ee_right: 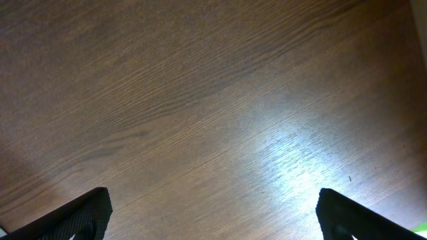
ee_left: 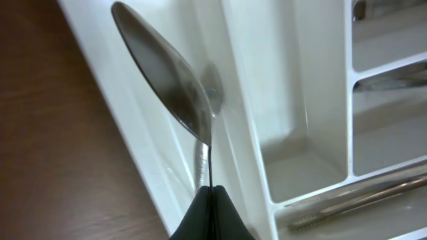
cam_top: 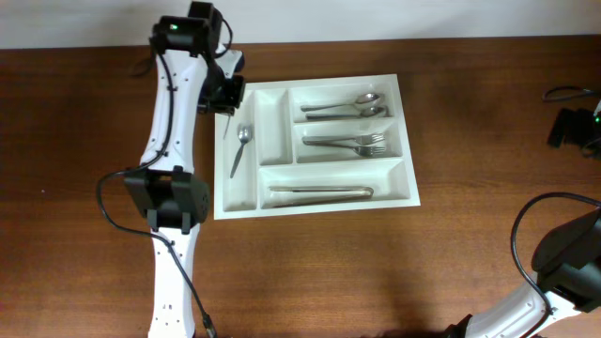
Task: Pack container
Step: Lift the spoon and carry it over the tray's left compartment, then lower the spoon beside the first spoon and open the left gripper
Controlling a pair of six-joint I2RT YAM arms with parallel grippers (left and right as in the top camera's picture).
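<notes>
The white container (cam_top: 404, 122) lies mid-table, and its rim also shows in the left wrist view (ee_left: 153, 167). My left gripper (ee_left: 212, 193) is shut on the handle of a metal spoon (ee_left: 167, 80), whose bowl points away over the leftmost narrow compartment. In the overhead view the left gripper (cam_top: 225, 101) is at the tray's back left corner, with the spoon (cam_top: 241, 148) just below it. My right gripper (ee_right: 213, 207) is open and empty over bare wood, far from the tray.
The tray holds spoons (cam_top: 347, 106), forks (cam_top: 349, 144) and a knife (cam_top: 319, 192) in its long compartments. The second narrow compartment (cam_top: 274, 122) holds nothing. My right gripper sits at the right edge.
</notes>
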